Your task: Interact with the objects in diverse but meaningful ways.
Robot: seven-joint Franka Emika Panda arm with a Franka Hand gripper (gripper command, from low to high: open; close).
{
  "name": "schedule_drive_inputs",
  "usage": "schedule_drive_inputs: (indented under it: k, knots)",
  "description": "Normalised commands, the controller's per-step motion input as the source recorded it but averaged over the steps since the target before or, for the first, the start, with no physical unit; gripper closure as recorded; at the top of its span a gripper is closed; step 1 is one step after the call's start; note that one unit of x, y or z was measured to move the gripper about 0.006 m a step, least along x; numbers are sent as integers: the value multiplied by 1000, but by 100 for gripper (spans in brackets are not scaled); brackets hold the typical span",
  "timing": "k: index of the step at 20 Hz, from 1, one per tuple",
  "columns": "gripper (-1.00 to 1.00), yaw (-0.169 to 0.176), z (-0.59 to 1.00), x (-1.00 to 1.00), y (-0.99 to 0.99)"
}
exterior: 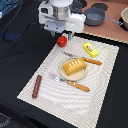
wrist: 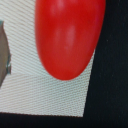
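Sausage (exterior: 37, 86) lies nearest in the exterior view, a dark brown stick on the near corner of the striped placemat (exterior: 45, 70), well apart from everything else. Beyond it sits the round tan plate (exterior: 64, 74) carrying the scored bread loaf (exterior: 74, 66), with an orange-handled fork (exterior: 72, 83) just in front and an orange-handled knife (exterior: 87, 60) behind. Further back the yellow block (exterior: 90, 49) with red marks rests near the mat's far edge. At the mat's far corner is the red tomato (exterior: 61, 41), and the gripper (exterior: 66, 36) hangs directly over it, very close; in the wrist view the tomato (wrist: 67, 35) fills about a third of the picture, lying on the mat right by its edge, next to the dark surface (wrist: 112, 75). The fingers are wide apart. The tomato looks like smooth hard plastic, probably light and stiff, and its glossy rounded skin is likely slippery; a grip across its widest middle seems safest, since a hold high on the curve could squeeze it out. Beyond the mat, grey pots (exterior: 95, 16) stand on a tan board (exterior: 110, 31).
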Motion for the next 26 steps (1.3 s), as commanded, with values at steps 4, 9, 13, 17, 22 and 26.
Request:
schedule_drive_inputs:
  k: [4,9,13,17,22,26]
  knots:
    - [-100,-42,-368,-316,138]
    - [-100,-60,-10,42,-26]
    - [-100,-69,86,107,-111]
    - [-100,-49,25,6,-105]
    - [-100,-45,-185,-10,-7]
    - [-100,-35,-334,-65,0]
